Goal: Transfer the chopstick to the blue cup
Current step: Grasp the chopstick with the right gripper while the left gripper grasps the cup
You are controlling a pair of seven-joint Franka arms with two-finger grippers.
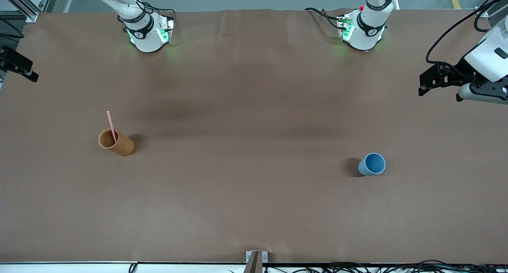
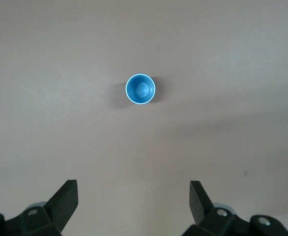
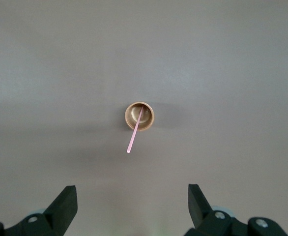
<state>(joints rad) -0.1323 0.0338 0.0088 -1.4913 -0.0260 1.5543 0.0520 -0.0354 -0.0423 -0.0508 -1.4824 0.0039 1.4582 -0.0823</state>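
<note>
The pale pink chopstick (image 1: 111,126) stands tilted in an orange-brown wooden cup (image 1: 119,144) toward the right arm's end of the table. The right wrist view shows the stick (image 3: 133,136) leaning out of that cup (image 3: 151,118). The blue cup (image 1: 372,164) stands upright and empty toward the left arm's end; it also shows in the left wrist view (image 2: 140,89). My left gripper (image 1: 422,86) (image 2: 134,196) is open and empty, high over the table's edge at its own end. My right gripper (image 1: 27,72) (image 3: 132,199) is open and empty, high over the table's edge at its own end.
The two arm bases (image 1: 147,31) (image 1: 363,29) stand at the table's edge farthest from the front camera. A metal bracket (image 1: 256,259) and cables (image 1: 397,267) lie along the nearest edge. Brown tabletop (image 1: 246,146) stretches between the two cups.
</note>
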